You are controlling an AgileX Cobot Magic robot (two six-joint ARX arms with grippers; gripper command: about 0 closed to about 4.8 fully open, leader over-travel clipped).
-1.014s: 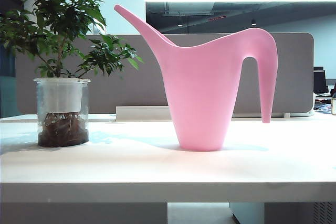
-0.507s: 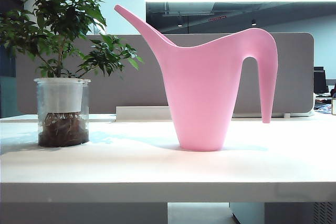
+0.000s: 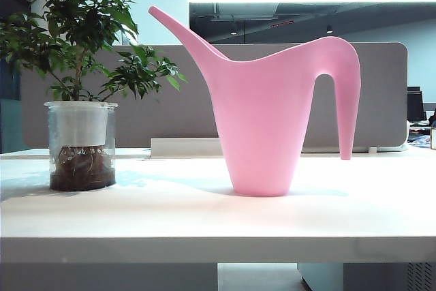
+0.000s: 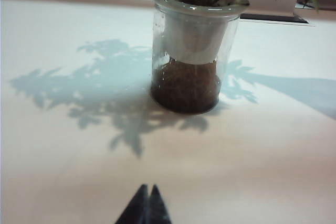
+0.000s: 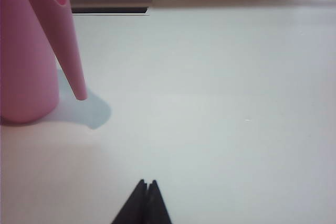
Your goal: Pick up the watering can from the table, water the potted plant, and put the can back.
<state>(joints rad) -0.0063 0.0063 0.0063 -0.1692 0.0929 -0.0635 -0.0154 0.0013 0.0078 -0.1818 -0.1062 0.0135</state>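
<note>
The potted plant is standing at about nine o'clock on the table in the exterior view, its clear jar showing the white inner pot, roots and dark soil. The left gripper is hovering low over the bare tabletop, well apart from the jar, with its jaws pressed together and gripping nothing. No arm is showing in the exterior view.

The watering can is sitting upright at the centre of the table, well apart from the plant, its spout pointing toward ten o'clock over the leaves and its arched handle hanging down at three o'clock. The right gripper is also resting closed and empty, with the can's body and the free end of its handle off toward ten o'clock in its wrist view.

The can is looking like smooth, stiff plastic: probably light when empty, likely slippery, and whether it is carrying water cannot be told. The tapered body seems too wide for the jaws, so the slender handle leg is probably the best hold, taken high near the arch to limit swinging while tilting. The glass jar is looking fragile and easy to knock.
</note>
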